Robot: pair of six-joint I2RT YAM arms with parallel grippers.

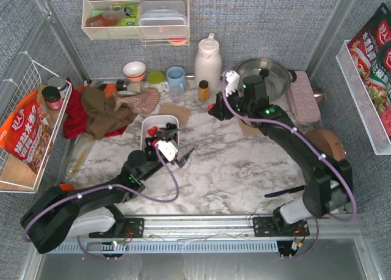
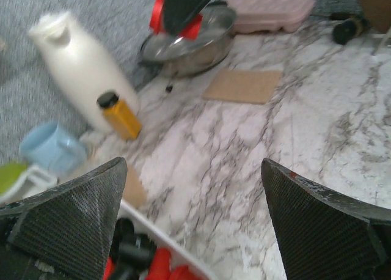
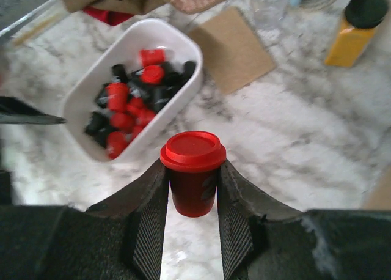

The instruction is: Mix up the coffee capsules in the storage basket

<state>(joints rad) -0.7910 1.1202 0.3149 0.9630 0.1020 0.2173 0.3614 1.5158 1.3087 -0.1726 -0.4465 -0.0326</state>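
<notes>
The right gripper [image 3: 192,170] is clamped on a single red capsule [image 3: 193,150], one finger pressed against each side of its tapered body, with the wide flat red end facing up toward the wrist. It holds that pod in the air above the marble table [image 1: 244,170], off to the right of the storage basket [image 3: 131,41] and clear of it, near a brown cardboard square [image 3: 235,47]. The basket sits on the table toward the left of centre, just in front of a heap of brown and red cloth [image 1: 101,112]. Inside it the coffee capsules [image 3: 131,99] lie in a jumble, red ones and black ones together, crowded toward the middle and one end, while the other end shows bare white plastic. The left gripper [image 2: 192,170] hangs at the basket's right-hand side with its jaws spread wide and nothing between them. From its wrist view a corner of the basket with a few red and black pods shows low down by one finger. Behind all this, against the back wall, stand a white jug [image 1: 208,60], a small orange-yellow bottle [image 1: 203,90] and a pale blue mug [image 1: 176,78]. A lidded metal pan [image 1: 263,75] and a pink dimpled tray [image 1: 302,96] lie further right.
</notes>
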